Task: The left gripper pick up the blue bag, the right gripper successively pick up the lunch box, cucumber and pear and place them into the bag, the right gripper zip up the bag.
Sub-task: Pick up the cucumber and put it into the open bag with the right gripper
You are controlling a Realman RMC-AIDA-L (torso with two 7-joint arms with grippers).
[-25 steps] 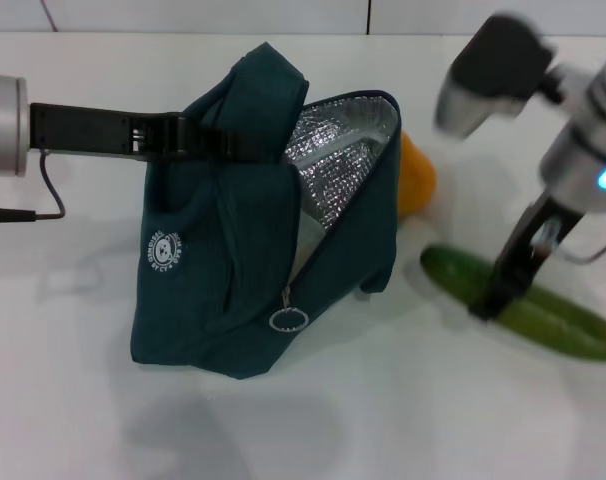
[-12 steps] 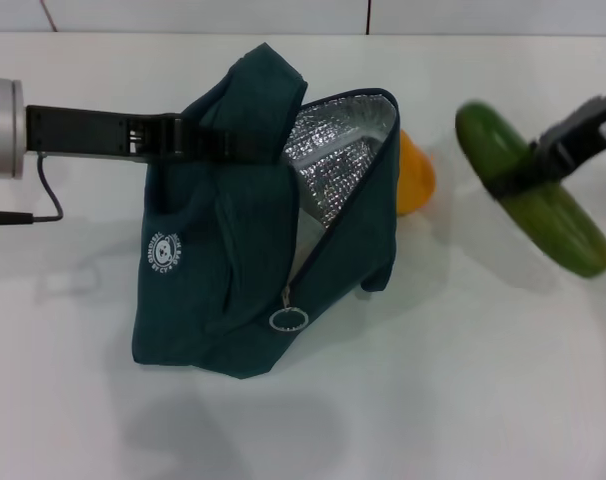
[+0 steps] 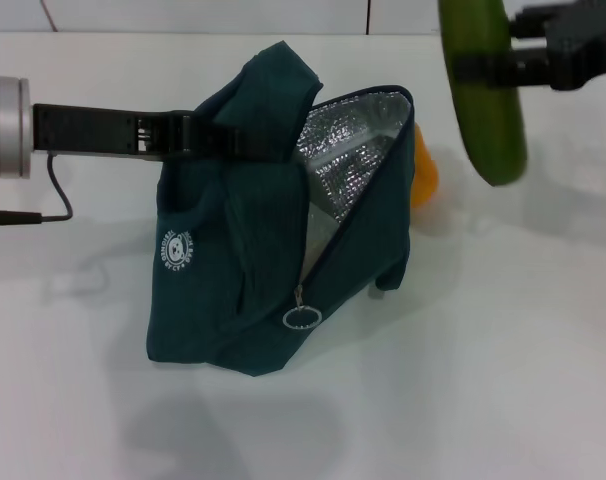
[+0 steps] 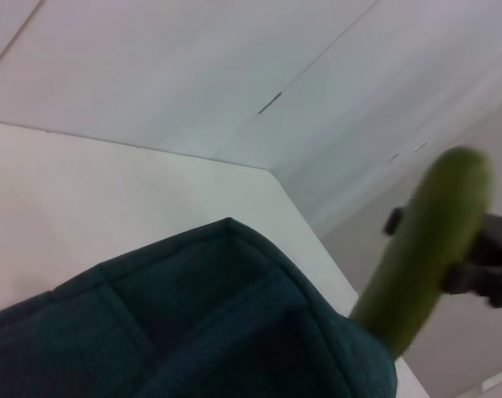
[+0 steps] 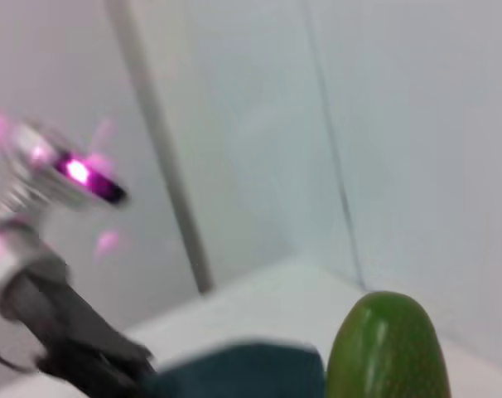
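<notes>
Blue bag [image 3: 253,250] held open at centre by left gripper [image 3: 218,138]. Cucumber [image 3: 486,95] clamped in right gripper [image 3: 483,68], raised far right of bag. Pear [image 3: 424,175] left behind bag; zipping not done.

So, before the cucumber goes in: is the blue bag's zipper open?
Open: the blue bag gapes, showing silver foil lining; its ring pull hangs low.
</notes>
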